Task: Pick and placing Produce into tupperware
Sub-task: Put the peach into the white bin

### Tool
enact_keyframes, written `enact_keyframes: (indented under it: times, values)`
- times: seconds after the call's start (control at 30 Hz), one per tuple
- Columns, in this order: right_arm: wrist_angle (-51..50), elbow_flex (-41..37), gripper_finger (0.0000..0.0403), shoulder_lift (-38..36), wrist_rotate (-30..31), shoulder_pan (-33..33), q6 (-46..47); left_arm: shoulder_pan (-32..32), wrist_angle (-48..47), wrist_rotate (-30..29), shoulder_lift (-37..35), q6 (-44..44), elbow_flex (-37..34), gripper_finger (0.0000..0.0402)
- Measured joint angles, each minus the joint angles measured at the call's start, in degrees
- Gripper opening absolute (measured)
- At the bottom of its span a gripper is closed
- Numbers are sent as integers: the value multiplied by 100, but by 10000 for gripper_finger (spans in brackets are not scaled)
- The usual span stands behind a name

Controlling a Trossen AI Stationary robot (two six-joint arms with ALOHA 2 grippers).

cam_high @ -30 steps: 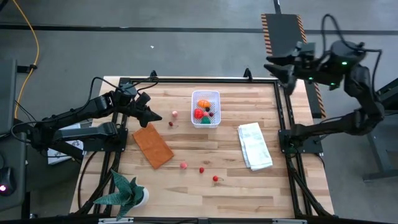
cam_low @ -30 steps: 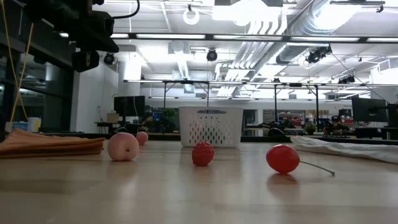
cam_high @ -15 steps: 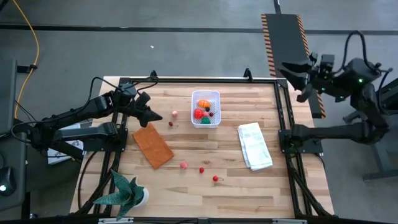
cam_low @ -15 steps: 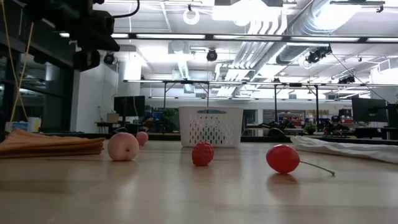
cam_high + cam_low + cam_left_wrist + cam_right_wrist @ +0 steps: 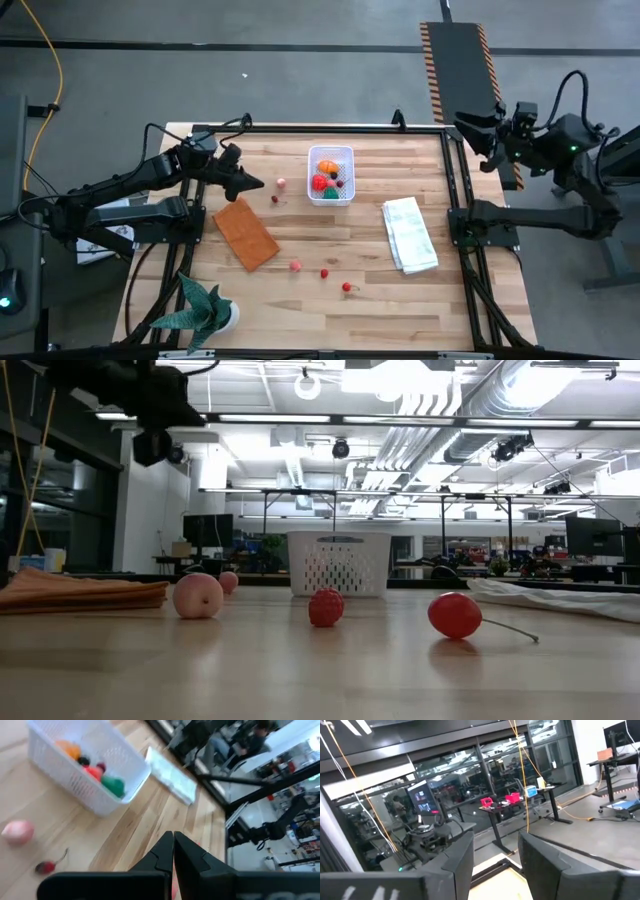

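The tupperware (image 5: 331,173) is a white perforated tub at the table's far middle, with orange, red, green and dark produce inside. Loose produce lies on the wood: a pink piece (image 5: 282,183), a dark cherry (image 5: 274,199), a pink ball (image 5: 295,265), a red berry (image 5: 324,272) and a red cherry (image 5: 346,287). My left gripper (image 5: 256,183) hangs shut and empty above the table, left of the tub; the left wrist view shows its fingertips (image 5: 173,840) together. My right gripper (image 5: 468,126) is raised beyond the table's far right corner, open, with nothing between its fingers (image 5: 465,851).
An orange-brown flat rectangle (image 5: 245,233) lies near my left gripper. A folded white cloth (image 5: 409,233) lies at the right, and a green spiky plant (image 5: 205,310) stands at the near left corner. A black frame rail (image 5: 455,190) runs along the table's edges.
My right gripper has drawn back toward the table's right, past its far right corner, and sunk as the arm folded. My left gripper has tipped up a little in place. The produce and the tub have not moved.
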Motion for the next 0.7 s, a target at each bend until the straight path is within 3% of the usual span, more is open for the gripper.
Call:
enact_keyframes:
  times: [0.5, 0.7]
  values:
    - [88, 0, 144, 0, -4, 0, 0, 0, 4013, 415, -42, -530, 2, 3]
    - [86, 0, 144, 0, -7, 2, 0, 0, 4315, 513, -95, -376, 352, 3]
